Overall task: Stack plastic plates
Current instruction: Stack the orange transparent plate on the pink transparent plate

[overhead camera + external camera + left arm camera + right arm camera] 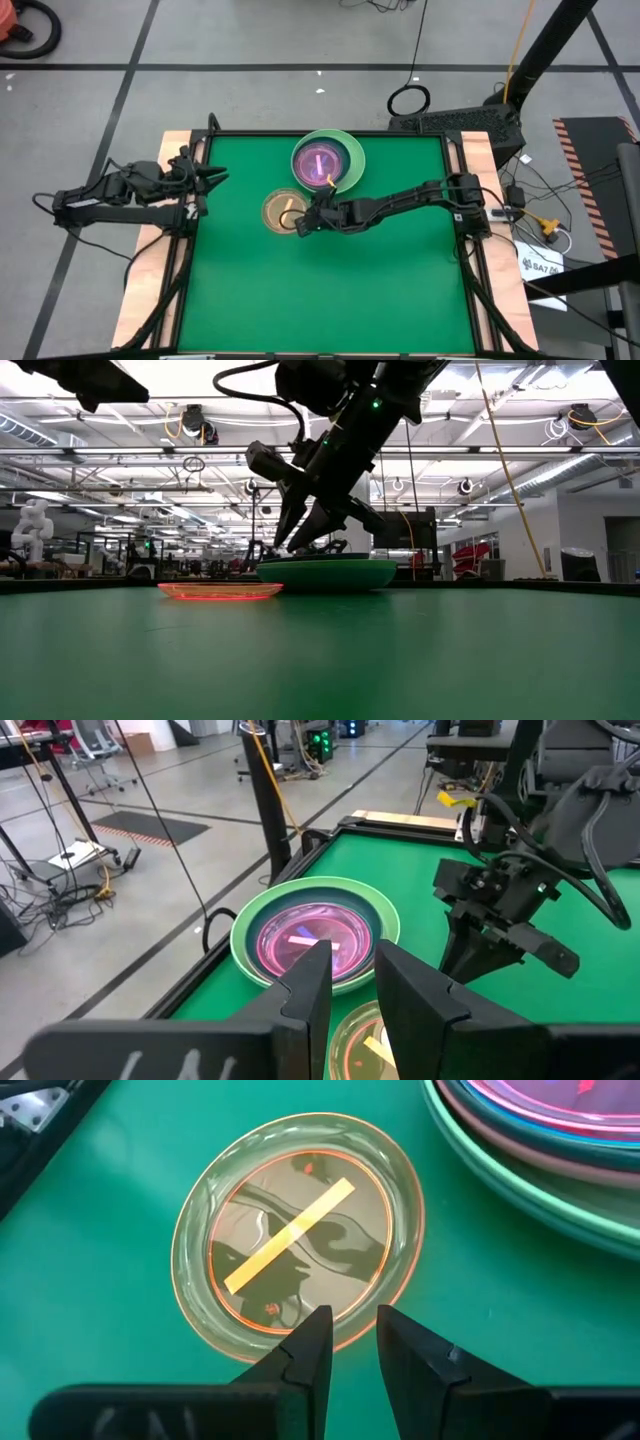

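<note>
Right gripper (303, 224), fingers slightly parted and pinching nothing, hovers at frame centre over the amber plate's (283, 211) near rim, apparently to lift it onto the stack (328, 161) just upper-right; left gripper (212, 179) waits left, narrowly parted.
</note>
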Motion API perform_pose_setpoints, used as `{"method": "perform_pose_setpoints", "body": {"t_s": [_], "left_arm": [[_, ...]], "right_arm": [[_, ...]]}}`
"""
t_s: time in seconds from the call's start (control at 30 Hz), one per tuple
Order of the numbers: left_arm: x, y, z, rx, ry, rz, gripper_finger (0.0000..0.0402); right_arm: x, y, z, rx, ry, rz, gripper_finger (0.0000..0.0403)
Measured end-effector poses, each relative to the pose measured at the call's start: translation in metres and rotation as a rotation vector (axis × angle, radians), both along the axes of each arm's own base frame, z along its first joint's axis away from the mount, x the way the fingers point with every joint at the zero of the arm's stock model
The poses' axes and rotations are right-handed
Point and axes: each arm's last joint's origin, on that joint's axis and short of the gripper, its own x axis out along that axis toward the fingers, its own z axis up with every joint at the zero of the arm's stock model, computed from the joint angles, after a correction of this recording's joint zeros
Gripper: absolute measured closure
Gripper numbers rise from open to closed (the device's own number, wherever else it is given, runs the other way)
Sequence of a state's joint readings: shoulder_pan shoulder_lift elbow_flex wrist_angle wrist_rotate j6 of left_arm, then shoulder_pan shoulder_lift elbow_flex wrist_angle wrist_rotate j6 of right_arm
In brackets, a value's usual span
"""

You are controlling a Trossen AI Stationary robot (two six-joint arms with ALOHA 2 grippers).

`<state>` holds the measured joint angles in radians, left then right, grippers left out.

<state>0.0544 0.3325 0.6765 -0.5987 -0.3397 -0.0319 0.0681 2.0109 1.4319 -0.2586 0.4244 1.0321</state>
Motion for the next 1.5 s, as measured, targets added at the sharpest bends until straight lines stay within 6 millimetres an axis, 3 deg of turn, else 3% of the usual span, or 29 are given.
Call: {"method": "perform_pose_setpoints", "body": {"t_s": [0.27, 0.53, 0.7, 0.87, 1.03, 1.5], "left_arm": [[0.000, 0.000, 0.000, 0.006, 0.003, -0.002, 0.0314], [0.000, 0.000, 0.000, 0.009, 0.004, -0.003, 0.0314], [0.000, 0.000, 0.000, 0.013, 0.005, -0.004, 0.0314], [0.000, 0.000, 0.000, 0.013, 0.006, -0.004, 0.0314], [0.000, 0.000, 0.000, 0.014, 0.009, -0.005, 0.0314], [0.000, 0.000, 0.000, 0.017, 0.011, -0.006, 0.0314]], "right_arm": [[0.000, 0.000, 0.000, -0.023, 0.017, 0.035, 0.0329], [0.000, 0.000, 0.000, 0.007, -0.004, -0.007, 0.0360], [0.002, 0.001, -0.010, 0.039, -0.003, -0.042, 0.0313], [0.007, -0.001, -0.040, 0.062, 0.007, -0.129, 0.0247], [0.015, -0.002, -0.053, 0.067, -0.041, -0.138, 0.0221], [0.022, -0.010, -0.062, 0.004, -0.063, -0.109, 0.0271]]}}
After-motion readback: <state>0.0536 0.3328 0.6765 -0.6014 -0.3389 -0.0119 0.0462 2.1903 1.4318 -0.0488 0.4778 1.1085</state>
